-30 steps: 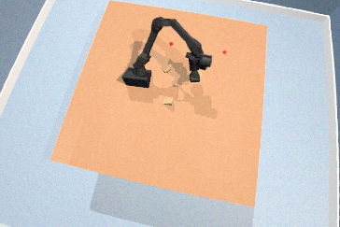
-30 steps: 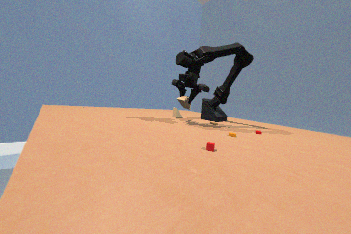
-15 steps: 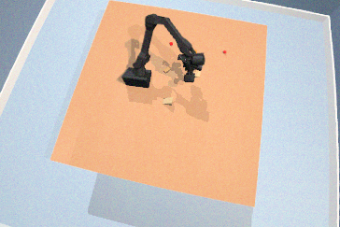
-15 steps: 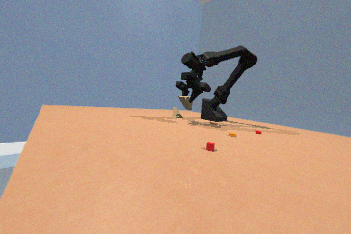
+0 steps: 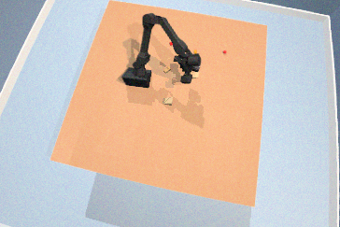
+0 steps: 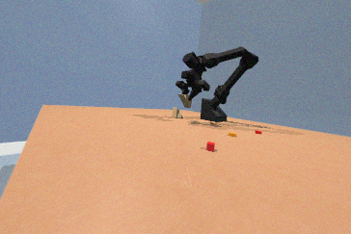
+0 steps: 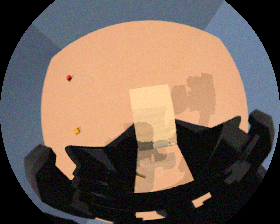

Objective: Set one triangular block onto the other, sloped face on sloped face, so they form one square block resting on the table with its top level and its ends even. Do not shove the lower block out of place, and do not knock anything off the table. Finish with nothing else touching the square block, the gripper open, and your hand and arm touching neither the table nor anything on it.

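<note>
A pale wooden triangular block [image 5: 195, 75] [image 6: 185, 100] [image 7: 153, 111] is held between the fingers of my gripper [image 5: 191, 73] [image 6: 186, 95] [image 7: 153, 123], which is shut on it. The held block hangs tilted, well above the table. In the wrist view one broad pale face of it shows, reaching out past the fingertips. The other triangular block [image 5: 167, 101] [image 6: 175, 113] rests on the table, apart from the gripper. A triangular end of it shows in the exterior view; I cannot make it out in the wrist view.
A red cube [image 5: 224, 52] [image 6: 210, 146] [image 7: 69, 77], an orange piece [image 5: 195, 51] [image 6: 232, 134] [image 7: 76, 131] and another red piece [image 5: 171, 43] [image 6: 258, 132] lie on the table. A small tan, dark-edged piece [image 5: 167, 69] lies between the arm's base and the gripper.
</note>
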